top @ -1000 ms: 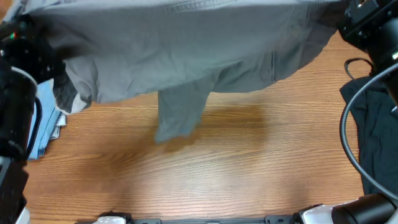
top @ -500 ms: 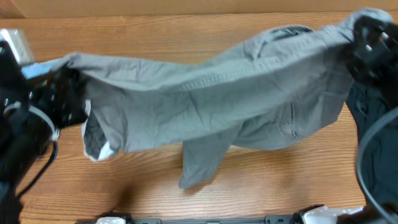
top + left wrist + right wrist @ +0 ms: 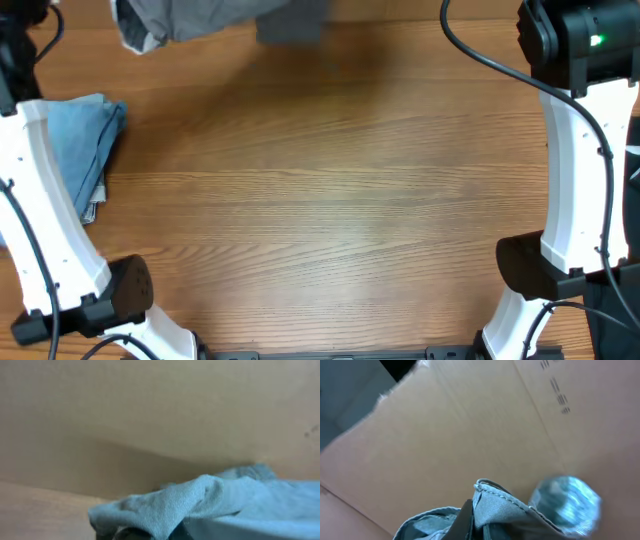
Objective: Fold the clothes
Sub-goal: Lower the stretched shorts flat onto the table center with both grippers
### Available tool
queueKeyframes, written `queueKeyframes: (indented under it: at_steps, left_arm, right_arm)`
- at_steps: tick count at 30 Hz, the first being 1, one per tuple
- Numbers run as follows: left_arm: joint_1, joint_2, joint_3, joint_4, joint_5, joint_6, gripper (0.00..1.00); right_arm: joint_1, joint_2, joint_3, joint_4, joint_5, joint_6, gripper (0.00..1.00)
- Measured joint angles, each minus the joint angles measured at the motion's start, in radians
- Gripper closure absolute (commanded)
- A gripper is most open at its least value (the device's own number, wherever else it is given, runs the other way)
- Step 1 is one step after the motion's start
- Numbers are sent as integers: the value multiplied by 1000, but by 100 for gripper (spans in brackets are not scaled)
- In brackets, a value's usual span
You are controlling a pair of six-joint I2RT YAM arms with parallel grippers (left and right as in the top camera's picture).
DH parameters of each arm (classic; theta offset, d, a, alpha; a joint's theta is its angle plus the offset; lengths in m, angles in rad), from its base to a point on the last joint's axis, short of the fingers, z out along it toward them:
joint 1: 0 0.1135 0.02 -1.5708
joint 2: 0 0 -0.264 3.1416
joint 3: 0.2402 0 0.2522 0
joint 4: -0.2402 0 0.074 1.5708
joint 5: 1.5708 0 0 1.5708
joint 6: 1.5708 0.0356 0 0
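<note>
- The grey shorts (image 3: 200,18) are at the far edge of the table (image 3: 330,200) when you look from above. Only a small part of them shows, because the rest goes off the top of the picture. I cannot tell if they touch the table.
- The left gripper (image 3: 150,533) is closed tight on a bunch of the shorts. The cloth puffs up over it (you can hardly see its fingers at all).
- The right gripper (image 3: 479,522) is closed too. It pinches a stitched edge of the shorts.
- Behind both grippers is a plain brown board (image 3: 470,435) that looks like cardboard. It has a few small dark printed marks on it.
- A blue cloth (image 3: 85,150) lies folded on the left side of the table, well apart from the shorts.
- The white left arm (image 3: 40,200) and the white right arm (image 3: 575,170) reach up along the two sides of the table.
- A little green light (image 3: 598,40) glows on the right arm.
</note>
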Motion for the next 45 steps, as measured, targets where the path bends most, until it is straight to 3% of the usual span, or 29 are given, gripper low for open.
queueKeyframes:
  at_steps: [5, 12, 15, 22, 28, 31, 32, 36, 41, 45]
  left_arm:
    - [-64, 13, 19, -394, -114, 110, 96]
    - [-154, 393, 6, -644, -235, 134, 96]
    - [-160, 432, 2, -723, -238, 128, 96]
    - [-251, 431, 2, -733, -188, 127, 96]
    - [-312, 428, -16, -731, -194, 127, 96]
    - [-314, 395, -151, -730, -233, 127, 94]
    - [-314, 379, -218, -732, -267, 127, 91]
    - [-314, 345, -426, -735, -314, 124, 92]
    - [-314, 345, -518, -733, -332, 123, 92]
    - [-315, 340, -523, -732, -312, 128, 88]
  right_arm:
    - [-10, -11, -241, -173, 0, -3, 96]
    - [-10, -11, -639, -342, 39, -4, 96]
    - [-10, -11, -680, -438, 48, -4, 96]
    - [-10, -11, -694, -672, 83, -39, 96]
    - [-10, -11, -694, -753, 90, -71, 96]
    - [-10, -11, -694, -777, 91, -79, 82]
    - [-10, -11, -694, -800, 94, -82, 68]
    - [-11, -11, -718, -813, 98, -82, 64]
    - [-11, -12, -838, -769, 98, -82, 64]
    - [-11, -13, -838, -748, 100, -87, 82]
